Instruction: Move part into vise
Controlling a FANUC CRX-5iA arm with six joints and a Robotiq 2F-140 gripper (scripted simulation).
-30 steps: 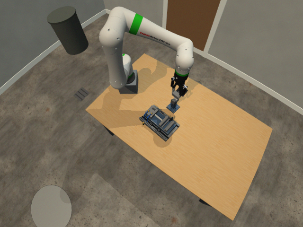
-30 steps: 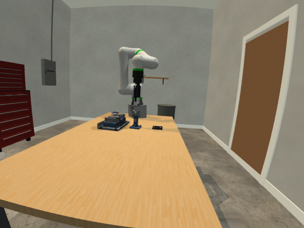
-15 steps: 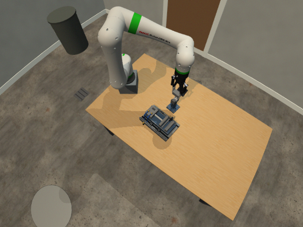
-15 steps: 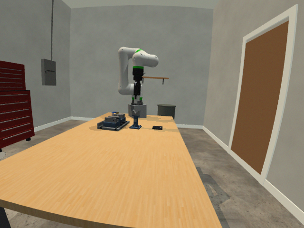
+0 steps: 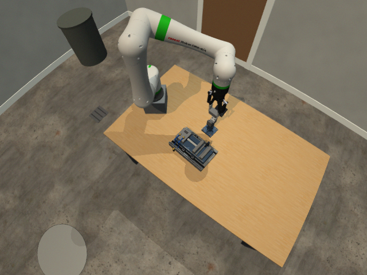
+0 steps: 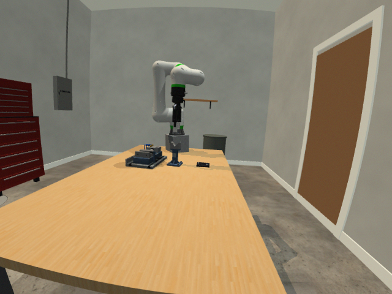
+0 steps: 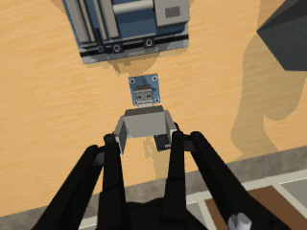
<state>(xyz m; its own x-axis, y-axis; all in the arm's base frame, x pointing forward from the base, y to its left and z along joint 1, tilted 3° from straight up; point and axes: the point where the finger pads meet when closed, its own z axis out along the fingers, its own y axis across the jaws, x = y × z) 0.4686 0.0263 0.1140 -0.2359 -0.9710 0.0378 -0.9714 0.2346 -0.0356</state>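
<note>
My gripper (image 5: 215, 110) is shut on the part (image 5: 213, 112), a grey block, and holds it in the air. In the wrist view the part (image 7: 144, 126) sits crosswise between my black fingers. I cannot tell which way its slot faces. The V-block (image 5: 210, 126) stands on a small blue base just beyond and below the part (image 7: 145, 93). The vise (image 5: 194, 146) lies past the V-block with its jaws open (image 7: 127, 24). The dark infeed plate (image 6: 202, 164) lies flat on the table with nothing on it, partly hidden behind the part in the wrist view (image 7: 163, 142).
The robot's grey base block (image 5: 156, 103) stands at the table's back corner and shows as a dark shape in the wrist view (image 7: 288, 34). A dark bin (image 6: 215, 142) stands on the floor behind the table. A red tool chest (image 6: 17, 133) is at the left wall.
</note>
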